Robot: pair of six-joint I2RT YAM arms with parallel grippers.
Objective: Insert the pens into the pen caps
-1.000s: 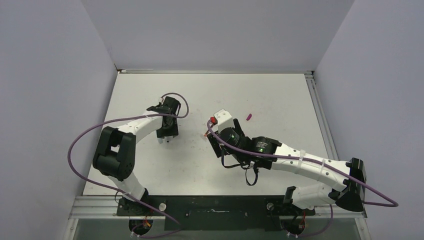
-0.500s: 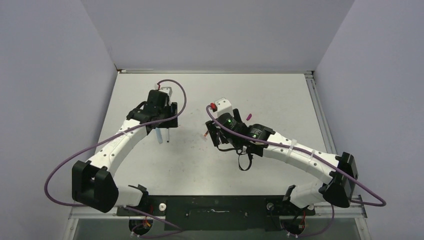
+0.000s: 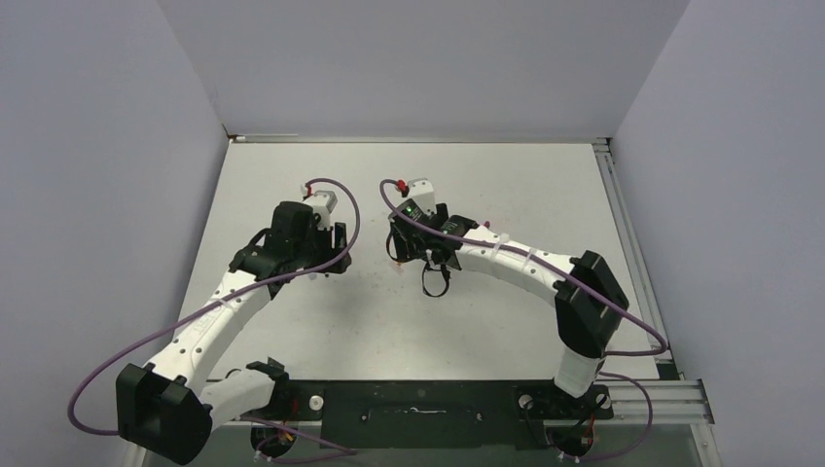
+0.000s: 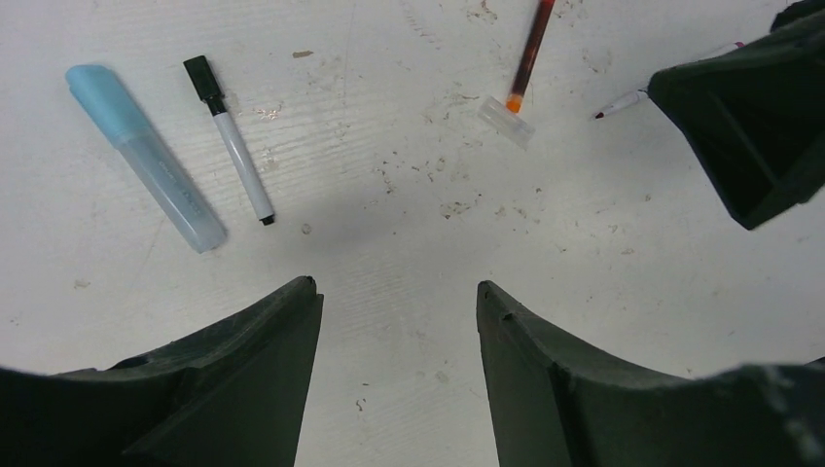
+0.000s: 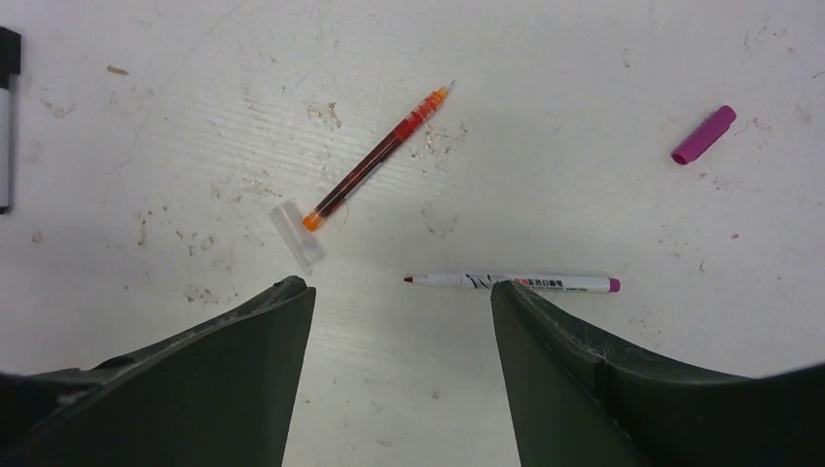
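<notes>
1. Left gripper (image 4: pixel 397 292): jaws wide apart, nothing held, hovers over tabletop (image 4: pixel 409 224).
2. On tabletop, left in its view: light-blue pen lies flat, black-ended white pen (image 4: pixel 233 151) just beside it, not touching.
3. Right gripper (image 5: pixel 401 287): jaws spread too, empty.
4. Ahead of it: red pen (image 5: pixel 379 156) lies diagonal, orange end at clear cap (image 5: pixel 297 233); magenta-ended white pen (image 5: pixel 511 282) near; magenta cap (image 5: pixel 703 134) well apart.

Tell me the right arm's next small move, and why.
Probably lower the right gripper onto the white pen: its fingers are open and empty, the pen lies uncapped just ahead of them, and a purple cap lies apart.
</notes>
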